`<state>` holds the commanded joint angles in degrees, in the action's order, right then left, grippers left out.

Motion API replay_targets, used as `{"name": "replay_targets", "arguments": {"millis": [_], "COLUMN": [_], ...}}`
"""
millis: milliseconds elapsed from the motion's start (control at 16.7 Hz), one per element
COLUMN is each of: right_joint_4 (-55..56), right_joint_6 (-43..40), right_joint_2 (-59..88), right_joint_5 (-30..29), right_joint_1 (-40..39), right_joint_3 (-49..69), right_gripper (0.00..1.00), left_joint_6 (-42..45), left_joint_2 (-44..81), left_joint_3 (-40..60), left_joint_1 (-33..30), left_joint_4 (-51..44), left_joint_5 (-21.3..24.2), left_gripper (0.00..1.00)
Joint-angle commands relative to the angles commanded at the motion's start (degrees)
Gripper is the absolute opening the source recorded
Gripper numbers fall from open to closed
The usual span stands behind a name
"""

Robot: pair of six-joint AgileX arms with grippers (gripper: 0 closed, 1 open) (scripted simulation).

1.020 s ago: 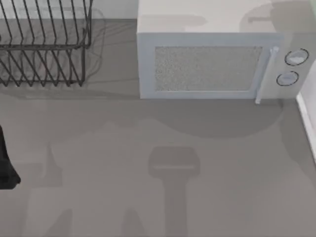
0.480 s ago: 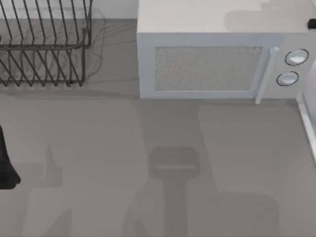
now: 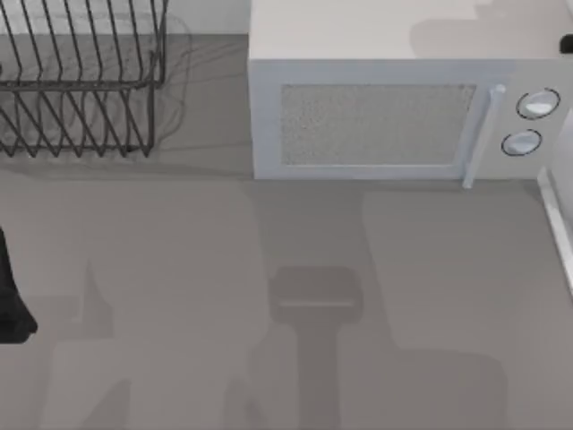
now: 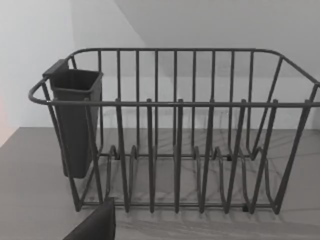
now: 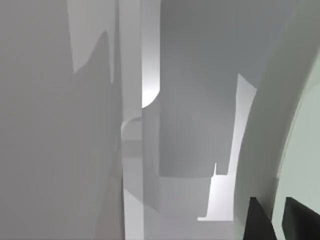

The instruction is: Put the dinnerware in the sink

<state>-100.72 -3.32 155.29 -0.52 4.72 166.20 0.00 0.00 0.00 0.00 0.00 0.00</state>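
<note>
The dinnerware (image 5: 302,150) is a pale mint-green plate, its curved rim sweeping close past the right wrist camera. My right gripper (image 5: 280,214) holds it, the two dark fingertips (image 5: 259,220) shut on the plate's edge with pale white surfaces beyond. In the top view a small black piece of my right arm (image 3: 567,42) sits at the far right edge above the microwave's knobs. The sink (image 3: 557,224) is a thin white rim along the counter's right side. My left arm (image 3: 9,300) is parked at the left edge, one dark fingertip (image 4: 95,226) facing the rack.
A black wire dish rack (image 3: 81,81) with a dark cutlery cup (image 4: 75,120) stands at the back left. A white microwave (image 3: 385,112) with two round knobs fills the back right. Grey counter (image 3: 179,269) stretches across the front, crossed by arm shadows.
The broad rounded shadow over the microwave and counter has given way to a straight-edged one, and a black piece of the right arm now shows at the far right edge. The left arm is still.
</note>
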Motion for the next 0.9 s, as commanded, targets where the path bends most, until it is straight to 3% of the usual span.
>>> {"name": "replay_targets", "arguments": {"millis": [600,900], "right_joint_4": [0.0,0.0], "right_joint_6": [0.0,0.0], "right_joint_2": [0.0,0.0], "right_joint_5": [0.0,0.0], "right_joint_1": [0.0,0.0], "right_joint_3": [0.0,0.0], "right_gripper": [0.98,1.0], "left_joint_6": [0.0,0.0], "left_joint_2": [0.0,0.0], "left_joint_3": [0.0,0.0], "left_joint_1": [0.0,0.0], "left_joint_4": [0.0,0.0], "left_joint_5": [0.0,0.0], "left_gripper": [1.0,1.0]}}
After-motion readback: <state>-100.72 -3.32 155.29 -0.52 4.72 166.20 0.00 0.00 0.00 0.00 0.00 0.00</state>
